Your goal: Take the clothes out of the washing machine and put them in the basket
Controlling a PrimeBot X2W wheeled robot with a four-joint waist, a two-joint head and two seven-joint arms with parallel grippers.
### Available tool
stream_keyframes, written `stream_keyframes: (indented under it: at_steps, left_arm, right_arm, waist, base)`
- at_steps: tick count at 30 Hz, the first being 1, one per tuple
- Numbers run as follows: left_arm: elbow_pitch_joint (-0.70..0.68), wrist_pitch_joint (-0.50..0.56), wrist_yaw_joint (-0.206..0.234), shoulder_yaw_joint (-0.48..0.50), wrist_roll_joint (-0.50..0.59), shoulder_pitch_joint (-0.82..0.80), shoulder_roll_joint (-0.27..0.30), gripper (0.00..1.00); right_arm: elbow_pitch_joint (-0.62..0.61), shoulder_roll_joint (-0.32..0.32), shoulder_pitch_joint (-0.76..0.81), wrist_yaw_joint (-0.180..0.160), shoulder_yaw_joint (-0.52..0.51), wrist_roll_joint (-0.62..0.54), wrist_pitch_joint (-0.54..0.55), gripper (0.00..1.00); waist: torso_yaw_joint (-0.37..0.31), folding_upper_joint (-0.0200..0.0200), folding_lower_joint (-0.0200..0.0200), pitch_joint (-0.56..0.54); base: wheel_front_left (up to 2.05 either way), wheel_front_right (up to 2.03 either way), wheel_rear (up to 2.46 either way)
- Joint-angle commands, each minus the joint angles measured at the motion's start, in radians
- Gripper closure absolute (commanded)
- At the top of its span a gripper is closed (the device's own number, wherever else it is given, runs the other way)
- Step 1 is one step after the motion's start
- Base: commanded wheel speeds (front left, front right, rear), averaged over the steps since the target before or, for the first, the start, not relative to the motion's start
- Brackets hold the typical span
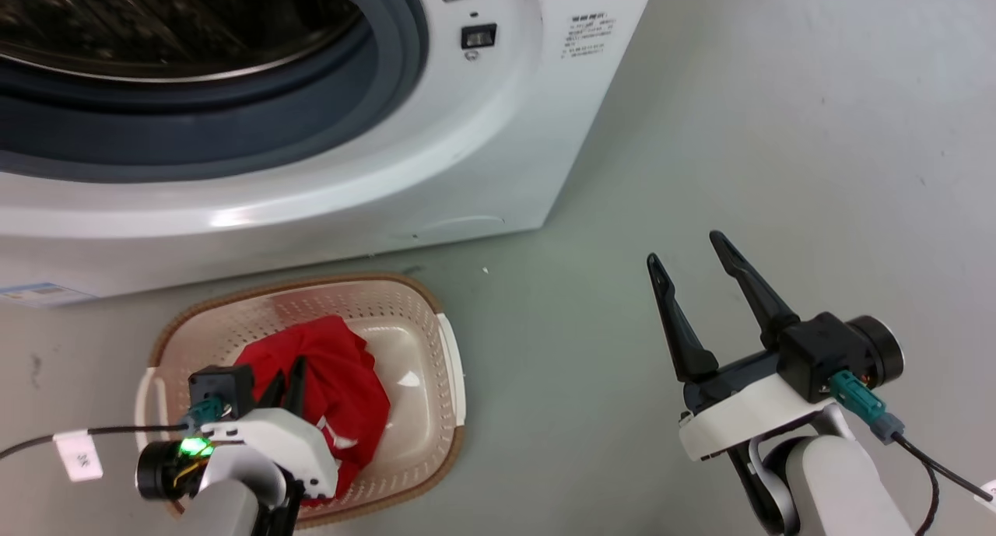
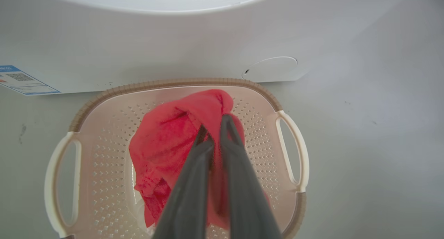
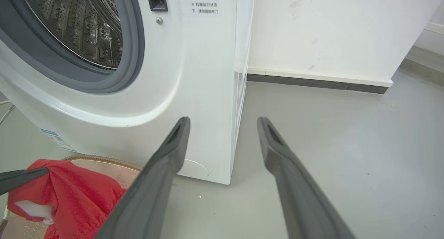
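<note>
Grey floor (image 1: 739,131) spreads under everything. At 11 o'clock you have the washing machine (image 1: 482,155), porthole open. At 7 o'clock your left claw (image 1: 286,373) is clenched on the red garment (image 1: 342,388), which drapes down into the basket (image 1: 350,279) just before the machine. At 4 o'clock your right claw (image 1: 685,248) hangs released, spread wide, over the floor.

On the white front of the washing machine (image 3: 208,76), to the right of the round opening, there are printed Chinese lines (image 3: 204,8); the lower two can be read as "※ 机器运行状态下,请勿强制开门". A small white tag (image 1: 78,456) on a black cable (image 1: 132,429) carries marks turned sideways that look like "3K". The blue-edged sticker (image 2: 26,81) low on the machine's front has a square code and print too small to read.
</note>
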Motion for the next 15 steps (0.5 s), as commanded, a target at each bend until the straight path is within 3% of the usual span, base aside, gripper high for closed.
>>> stream_keyframes:
  at_steps: [1,9,15]
  left_arm:
    - [0.035,-0.009,-0.009,-0.008,0.010,-0.038,-0.005,1.00]
    - [0.279,-0.009,-0.039,-0.048,0.036,-0.171,-0.021,1.00]
    - [0.462,-0.018,-0.038,-0.051,0.034,-0.269,-0.032,1.00]
  right_arm:
    - [0.000,0.002,-0.026,-0.001,0.005,0.005,-0.009,0.00]
    - [0.010,0.002,-0.073,-0.001,0.035,0.031,-0.036,0.00]
    - [0.017,0.002,-0.105,-0.001,0.062,0.051,-0.048,0.00]
  waist:
    - [-0.045,-0.0001,-0.0001,0.074]
    - [-0.095,-0.0001,-0.0001,0.187]
    - [-0.116,-0.0001,-0.0001,0.251]
  base:
    - [0.00,0.00,0.00]
    - [0.00,0.00,0.00]
    - [0.00,0.00,0.00]
